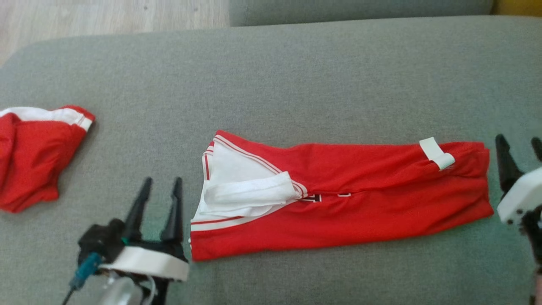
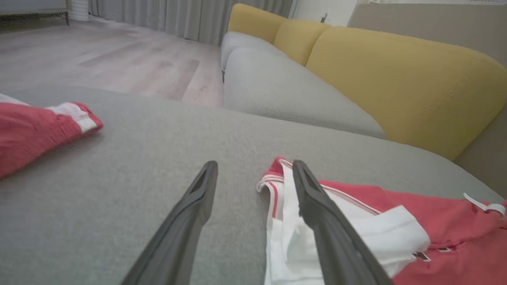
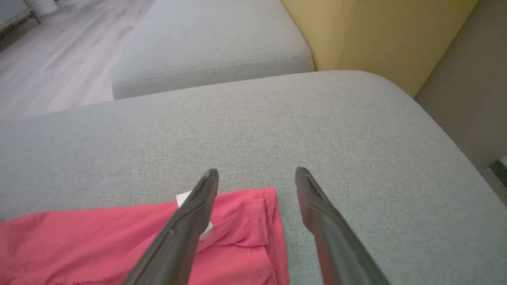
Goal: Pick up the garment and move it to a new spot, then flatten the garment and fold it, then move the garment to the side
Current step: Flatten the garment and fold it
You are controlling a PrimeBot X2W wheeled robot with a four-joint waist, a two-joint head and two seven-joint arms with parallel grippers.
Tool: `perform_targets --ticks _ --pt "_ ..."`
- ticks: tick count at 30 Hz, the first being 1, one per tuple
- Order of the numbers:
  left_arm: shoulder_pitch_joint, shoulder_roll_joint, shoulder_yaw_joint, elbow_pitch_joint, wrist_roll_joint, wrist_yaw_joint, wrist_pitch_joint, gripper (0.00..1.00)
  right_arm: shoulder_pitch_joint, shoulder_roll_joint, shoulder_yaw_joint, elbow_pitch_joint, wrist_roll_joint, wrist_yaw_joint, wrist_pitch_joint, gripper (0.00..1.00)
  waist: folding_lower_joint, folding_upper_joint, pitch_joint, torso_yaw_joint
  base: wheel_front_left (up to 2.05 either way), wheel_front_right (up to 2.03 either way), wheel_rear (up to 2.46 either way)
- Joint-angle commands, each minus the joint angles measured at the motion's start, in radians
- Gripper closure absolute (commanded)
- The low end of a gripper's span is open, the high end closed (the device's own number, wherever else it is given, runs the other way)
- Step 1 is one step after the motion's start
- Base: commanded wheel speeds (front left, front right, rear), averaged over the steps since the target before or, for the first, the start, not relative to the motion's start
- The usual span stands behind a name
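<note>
Red garment (image 1: 338, 212) lies folded lengthwise across the middle of the grey cushion (image 1: 296, 84), left gripper (image 1: 162, 181) and right gripper (image 1: 518, 140) flanking its ends, both spread wide and empty, probably poised to fold it again.

We've got both sets of jaws open. Left jaws sit lower left in head view, left fingers (image 1: 137, 207) pointing up, spread apart, leaning slightly right. White wrist collar (image 1: 148, 262) sits beneath them, teal connector (image 1: 84, 267) on its left side. Right jaws are at the right edge, right fingers (image 1: 506, 167) upright and parted, white wrist housing (image 1: 523, 195) below. In both wrist views our fingers splay wide, tips well apart.
</note>
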Motion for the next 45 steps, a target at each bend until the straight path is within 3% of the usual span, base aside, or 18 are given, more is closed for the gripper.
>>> perform_targets --ticks 1,8,13,25,35,36,37,39,45 --pt "-0.060 0.018 0.053 -0.025 0.023 0.005 -0.012 0.00 -0.009 -0.003 0.005 -0.045 0.001 -0.001 -0.023 0.00 0.0001 -0.0001 -0.009 -0.004 0.00 0.00 0.00" --pt "-0.132 0.012 0.132 0.023 0.117 0.011 -0.012 0.00 0.009 0.061 -0.019 0.032 -0.011 -0.001 -0.135 0.00 0.0001 -0.0001 -0.027 -0.024 0.00 0.00 0.00" --pt "-0.150 0.004 0.158 0.037 0.137 0.006 -0.012 0.00 -0.048 0.069 -0.004 0.149 -0.043 -0.001 -0.133 0.00 0.0001 -0.0001 -0.010 -0.040 0.00 0.00 0.00" --pt "-0.155 -0.030 0.186 0.053 0.166 -0.027 -0.013 0.00 -0.209 0.061 -0.025 0.470 -0.140 -0.001 -0.110 0.00 0.0001 -0.0001 0.049 -0.034 0.00 0.00 0.00" --pt "-0.155 -0.046 0.211 0.056 0.181 -0.049 -0.013 0.00 -0.243 0.023 0.023 0.593 -0.153 -0.001 -0.073 0.00 0.0001 -0.0001 0.054 -0.034 0.00 0.00 0.00" --pt "-0.154 -0.048 0.213 0.057 0.182 -0.051 -0.013 0.00 -0.242 0.019 0.033 0.602 -0.146 -0.001 -0.060 0.03 0.0001 -0.0001 0.053 -0.034 0.00 0.00 0.00" --pt "-0.152 -0.049 0.215 0.059 0.183 -0.053 -0.013 0.00 -0.241 0.016 0.043 0.608 -0.138 -0.001 -0.047 0.49 0.0001 -0.0001 0.052 -0.035 0.00 0.00 0.00" --pt "-0.150 -0.053 0.218 0.062 0.185 -0.057 -0.013 0.00 -0.237 0.006 0.074 0.614 -0.128 -0.001 -0.021 1.00 0.0001 -0.0001 0.049 -0.037 0.00 0.00 0.00" --pt "-0.138 -0.061 0.235 0.067 0.191 -0.063 -0.013 0.00 -0.223 -0.038 0.132 0.544 -0.082 -0.001 -0.008 1.00 0.0001 -0.0001 0.034 -0.051 0.00 0.00 0.00"
